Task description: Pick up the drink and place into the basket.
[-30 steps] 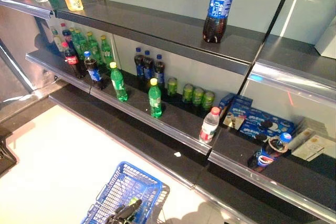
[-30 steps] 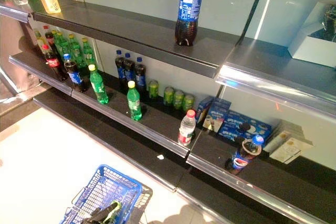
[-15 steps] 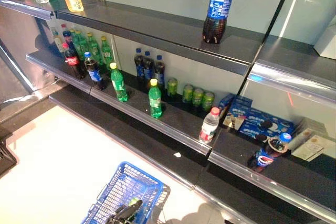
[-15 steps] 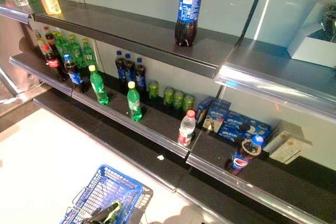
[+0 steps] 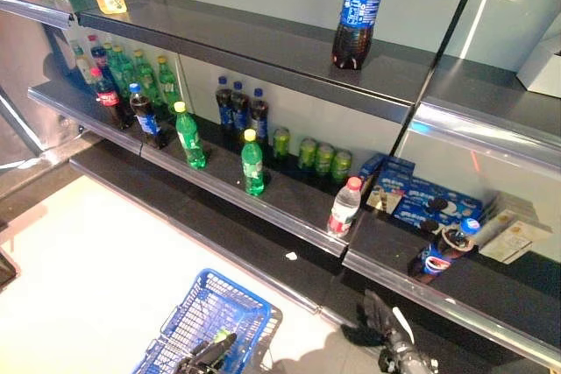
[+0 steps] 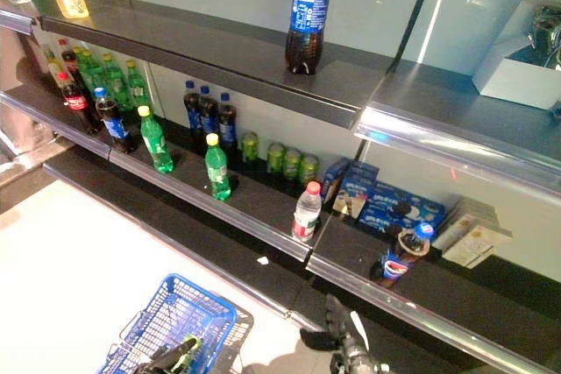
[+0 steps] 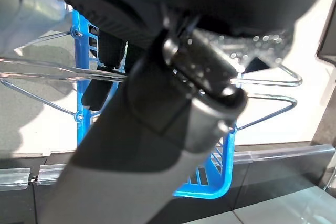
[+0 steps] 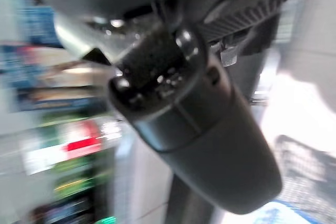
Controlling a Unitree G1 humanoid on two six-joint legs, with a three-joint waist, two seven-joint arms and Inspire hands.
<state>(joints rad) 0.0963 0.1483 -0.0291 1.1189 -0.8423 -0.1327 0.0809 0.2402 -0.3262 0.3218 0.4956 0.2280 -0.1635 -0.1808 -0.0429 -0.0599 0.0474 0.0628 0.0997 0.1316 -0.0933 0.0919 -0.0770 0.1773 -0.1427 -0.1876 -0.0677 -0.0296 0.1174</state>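
A clear bottle with a red cap (image 5: 344, 208) stands at the front of the middle shelf. A small cola bottle (image 5: 441, 253) leans on the shelf section to its right. My right hand (image 5: 382, 326) is low in front of the shelves, below and between these two, fingers straight and holding nothing; it also shows in the right eye view (image 6: 340, 328). My left hand (image 5: 207, 356) is shut on the wire handles (image 7: 265, 82) of the blue basket (image 5: 219, 308), which hangs low at the left, off the floor.
Green bottles (image 5: 252, 164) stand on the middle shelf (image 5: 263, 215), with dark bottles (image 5: 237, 107) and green cans (image 5: 317, 155) behind. Blue biscuit boxes (image 5: 429, 203) lie at the right. A large cola bottle (image 5: 355, 6) stands on the upper shelf. A white box (image 6: 517, 67) sits at the upper right.
My right hand has risen into view at the bottom, in front of the lower shelf. The whole picture has shifted a little, so the camera moved. The basket hangs as before.
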